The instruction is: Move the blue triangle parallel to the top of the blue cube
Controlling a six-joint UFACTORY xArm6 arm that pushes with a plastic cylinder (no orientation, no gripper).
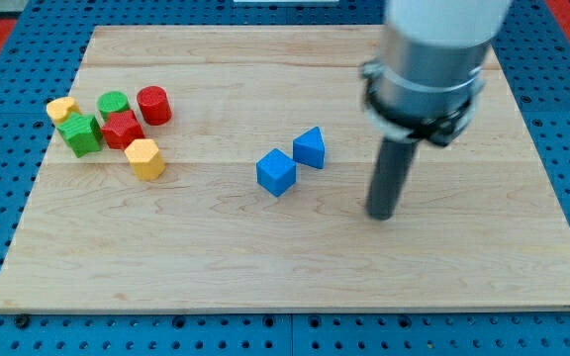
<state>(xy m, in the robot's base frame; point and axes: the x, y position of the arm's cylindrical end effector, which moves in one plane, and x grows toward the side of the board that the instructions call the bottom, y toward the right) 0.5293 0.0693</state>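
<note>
The blue cube (276,172) sits near the middle of the wooden board. The blue triangle (310,147) lies just above and to the right of the cube, almost touching it. My tip (380,214) rests on the board to the right of both blue blocks, lower than the triangle, with a clear gap between it and them. The rod hangs from the grey arm body (430,59) at the view's top right.
A cluster of blocks sits at the view's upper left: a yellow block (61,109), a green cylinder (114,103), a red cylinder (153,105), a green block (82,134), a red block (122,130) and a yellow hexagon (145,158). The wooden board (295,277) lies on a blue pegboard.
</note>
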